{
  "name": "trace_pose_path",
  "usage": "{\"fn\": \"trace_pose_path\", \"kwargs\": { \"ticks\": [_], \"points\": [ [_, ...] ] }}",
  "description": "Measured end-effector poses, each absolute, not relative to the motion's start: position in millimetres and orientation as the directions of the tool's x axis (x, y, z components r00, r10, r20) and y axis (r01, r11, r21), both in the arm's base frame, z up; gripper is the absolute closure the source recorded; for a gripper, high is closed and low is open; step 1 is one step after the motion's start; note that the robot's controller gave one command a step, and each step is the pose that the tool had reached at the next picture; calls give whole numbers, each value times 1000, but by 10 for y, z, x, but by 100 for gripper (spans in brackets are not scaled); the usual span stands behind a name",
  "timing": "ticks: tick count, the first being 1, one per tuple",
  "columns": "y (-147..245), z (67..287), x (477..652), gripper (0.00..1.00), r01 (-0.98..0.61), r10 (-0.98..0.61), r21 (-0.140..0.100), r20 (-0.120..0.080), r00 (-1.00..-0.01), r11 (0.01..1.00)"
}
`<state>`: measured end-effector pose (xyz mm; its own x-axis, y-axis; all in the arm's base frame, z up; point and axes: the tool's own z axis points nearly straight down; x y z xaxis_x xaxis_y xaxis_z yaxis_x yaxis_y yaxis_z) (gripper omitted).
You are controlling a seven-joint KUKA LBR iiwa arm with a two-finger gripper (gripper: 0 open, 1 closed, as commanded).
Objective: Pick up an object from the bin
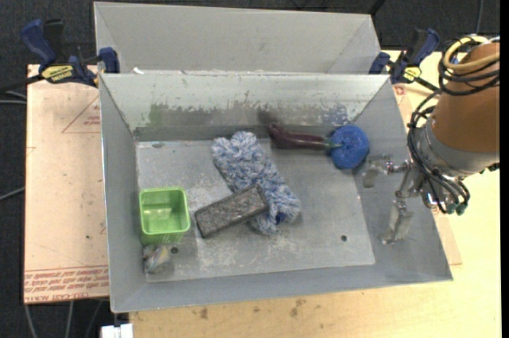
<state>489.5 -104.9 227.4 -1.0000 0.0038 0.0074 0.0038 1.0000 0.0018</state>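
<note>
Blue ball-headed tool (348,145), its dark handle pointing away from the gripper (393,227), lies nearest, up and to the left against the far wall of the bin (238,94). Whether the gripper is open or closed cannot be told. It hangs over the bin's right slope, apart from every thing. The step looks like the approach, with no pick begun. The next move calls for shifting left over one thing and descending. Farther left lie one fluffy blue-and-white cloth (248,168), one grey block (231,211) resting on it, one green square cup (164,213) and, farthest, one small grey lump (157,257): five things in all.
</note>
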Motion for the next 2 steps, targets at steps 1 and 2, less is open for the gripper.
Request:
{"fn": "trace_pose_path", "kwargs": {
  "ticks": [1, 2],
  "points": [
    [-1044, 2316, 4911, 0, 0, 0, 0, -1, -1000, 1000],
    [-837, 1818, 5284, 0, -27, -27, -2, -10, -1000, 1000]
  ]
}}
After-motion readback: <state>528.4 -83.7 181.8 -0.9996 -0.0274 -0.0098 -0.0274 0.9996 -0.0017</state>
